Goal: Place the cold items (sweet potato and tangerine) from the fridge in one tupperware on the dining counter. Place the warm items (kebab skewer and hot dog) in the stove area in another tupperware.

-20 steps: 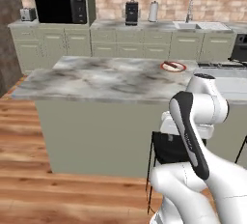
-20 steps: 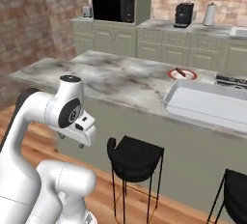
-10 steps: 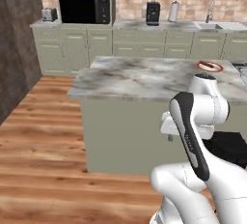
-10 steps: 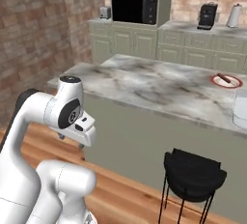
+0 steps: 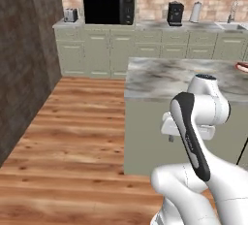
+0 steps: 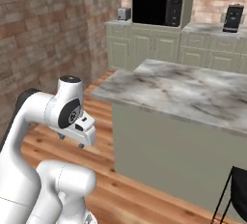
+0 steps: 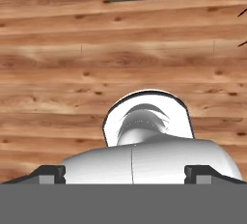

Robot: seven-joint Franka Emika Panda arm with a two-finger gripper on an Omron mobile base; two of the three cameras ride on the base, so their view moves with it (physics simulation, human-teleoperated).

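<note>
The dining counter (image 5: 184,76), a marbled grey-white table on a sage green base, is seen ahead and to the right of the arm; its near left corner juts toward a broad stretch of open wooden floor (image 5: 77,136). In the right base view the same slab (image 6: 183,92) runs off the right edge, its rounded front edge overhanging the flat green panel. At the far right edge of the left base view a round plate with an orange rim (image 5: 242,66) lies on the slab. To the left the open floor is bounded by a rough brick wall (image 6: 38,39), and at the back by a run of pale green cabinets carrying a black microwave (image 5: 108,9), a small toaster (image 5: 70,15) and a dark coffee machine (image 5: 175,13). A black stool (image 6: 239,189) stands by the slab's base.

The pincer (image 7: 125,174) points down at the floor planks, its two dark tips held wide apart with nothing between them.
</note>
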